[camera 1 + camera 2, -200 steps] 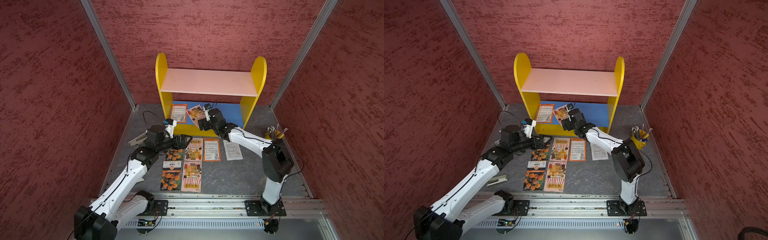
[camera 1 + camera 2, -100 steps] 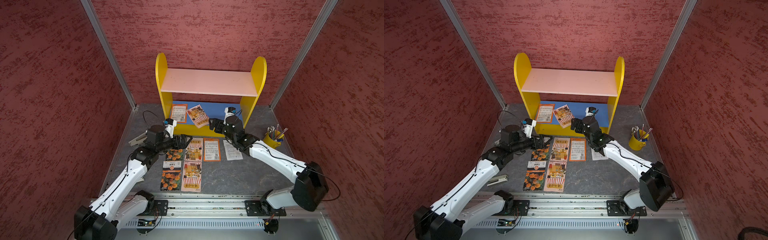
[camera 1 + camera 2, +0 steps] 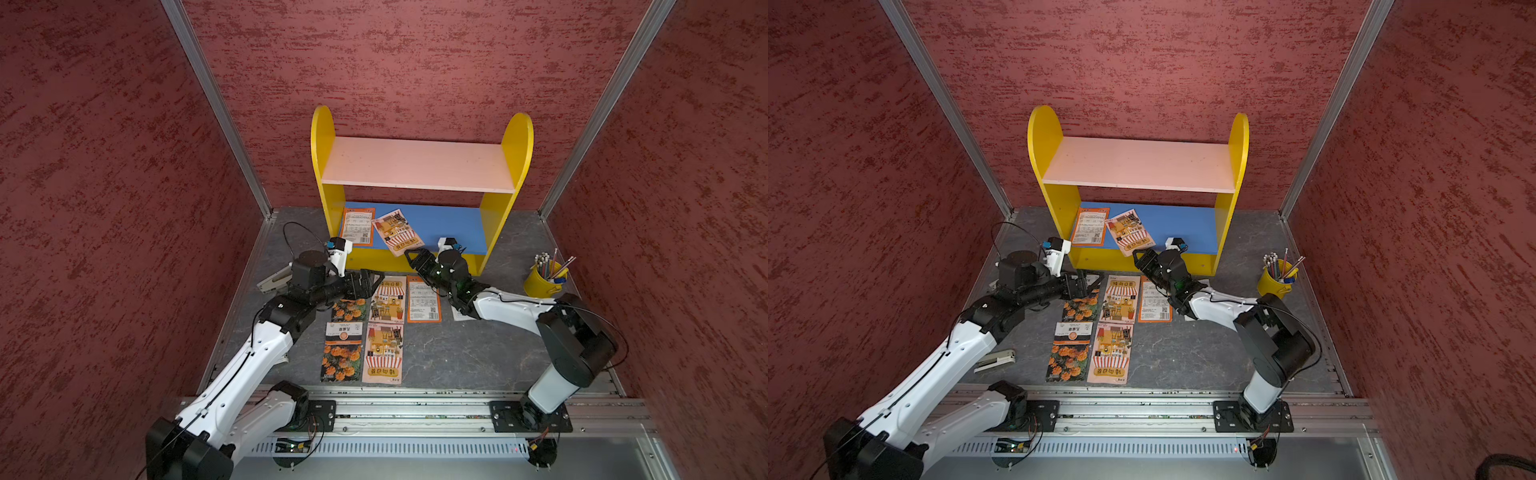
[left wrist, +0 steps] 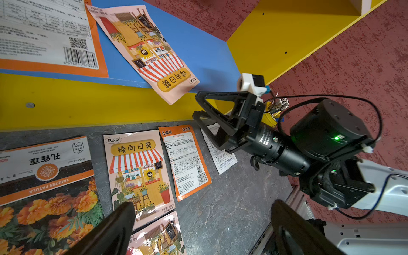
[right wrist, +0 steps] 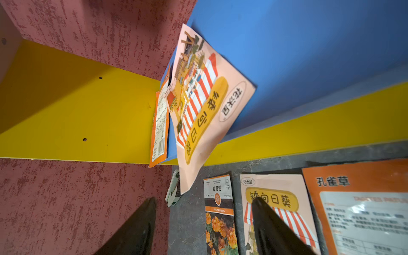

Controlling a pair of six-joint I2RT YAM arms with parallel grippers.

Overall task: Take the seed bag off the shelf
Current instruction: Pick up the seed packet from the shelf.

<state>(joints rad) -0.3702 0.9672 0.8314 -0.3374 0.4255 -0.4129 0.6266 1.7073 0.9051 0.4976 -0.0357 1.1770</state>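
Right wrist, seed bag (image 5: 205,106) partly hiding stapler (image 5: 172,196)

Seed bag (image 4: 154,55) on shelf (image 4: 205,53), blue board: 矮向日葵 in yellow band, 花沃呈 in oval.
Orange-edged packet (image 4: 50,33) beside it: barcode, digits start 6 975261; fine print too small to read.
Pink packet (image 4: 139,172) on tabletop (image 4: 238,198): 花沃呈, 矮向日葵, 净含量 line at bottom.
Orange packet (image 4: 185,159): 孔雀草, 花沃呈, QR code, barcode.
Marigold packet (image 4: 44,167): 孔雀草, TAGETES PATULA, HIGH QUALITY SEED.
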